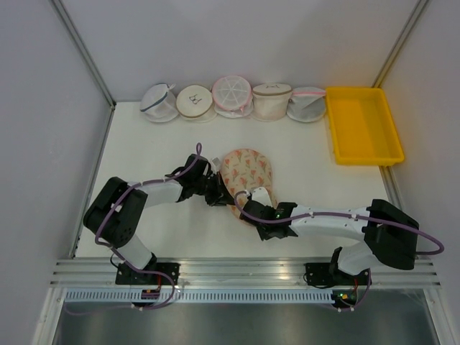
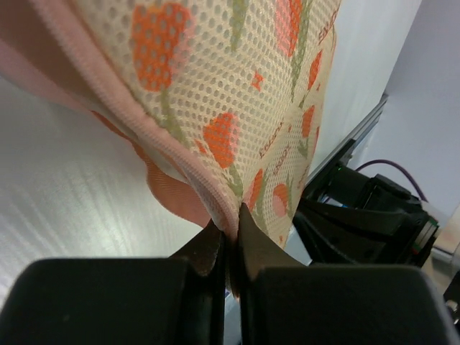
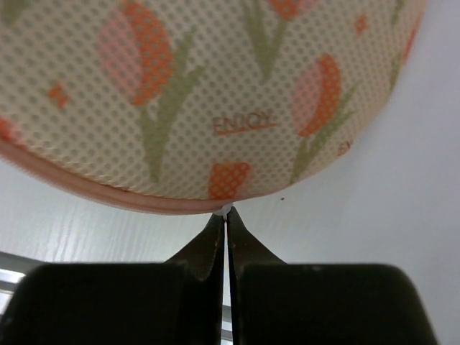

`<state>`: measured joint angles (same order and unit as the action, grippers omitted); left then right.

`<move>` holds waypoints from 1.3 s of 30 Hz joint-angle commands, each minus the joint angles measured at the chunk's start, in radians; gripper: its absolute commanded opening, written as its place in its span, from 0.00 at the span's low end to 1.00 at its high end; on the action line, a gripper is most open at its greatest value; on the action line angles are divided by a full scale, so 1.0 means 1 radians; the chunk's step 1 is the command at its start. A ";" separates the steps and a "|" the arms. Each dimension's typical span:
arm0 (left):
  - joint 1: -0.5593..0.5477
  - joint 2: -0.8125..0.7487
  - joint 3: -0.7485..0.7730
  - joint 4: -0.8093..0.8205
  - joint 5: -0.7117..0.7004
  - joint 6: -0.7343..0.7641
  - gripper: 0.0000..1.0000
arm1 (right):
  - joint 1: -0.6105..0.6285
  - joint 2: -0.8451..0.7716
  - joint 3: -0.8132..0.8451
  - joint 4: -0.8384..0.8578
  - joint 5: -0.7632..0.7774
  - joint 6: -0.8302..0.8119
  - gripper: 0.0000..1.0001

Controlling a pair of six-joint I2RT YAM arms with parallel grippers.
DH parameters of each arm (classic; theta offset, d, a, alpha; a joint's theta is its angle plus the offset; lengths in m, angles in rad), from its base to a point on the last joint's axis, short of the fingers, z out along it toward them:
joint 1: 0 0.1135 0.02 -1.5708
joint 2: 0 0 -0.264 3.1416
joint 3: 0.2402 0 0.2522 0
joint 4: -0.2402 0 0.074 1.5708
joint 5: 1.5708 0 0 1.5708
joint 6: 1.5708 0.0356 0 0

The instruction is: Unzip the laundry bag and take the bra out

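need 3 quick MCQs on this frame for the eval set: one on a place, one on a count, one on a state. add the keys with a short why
1. Where on the table does the yellow tray sit?
A. back right
B. front left
C. front middle

2. How many round bags stand in the back row?
A. three
B. five
C. seven

3. What is the left gripper doing?
A. open, holding nothing
B. shut on the laundry bag's edge
C. open around the tray

Key:
1 A, the top view shows the tray in the far right corner.
2 B, five stand side by side along the back edge, left of the tray.
3 B, the left wrist view shows it pinching the pink trim.
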<state>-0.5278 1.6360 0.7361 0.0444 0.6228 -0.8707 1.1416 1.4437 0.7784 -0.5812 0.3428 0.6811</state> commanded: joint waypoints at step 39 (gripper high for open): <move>0.055 -0.036 0.031 -0.293 0.218 0.406 0.02 | -0.144 0.279 0.229 -0.273 0.544 0.156 0.01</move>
<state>-0.4770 1.6356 0.7601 -0.1856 0.7715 -0.5438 1.0344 1.7252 0.9859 -0.7795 0.7593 0.8207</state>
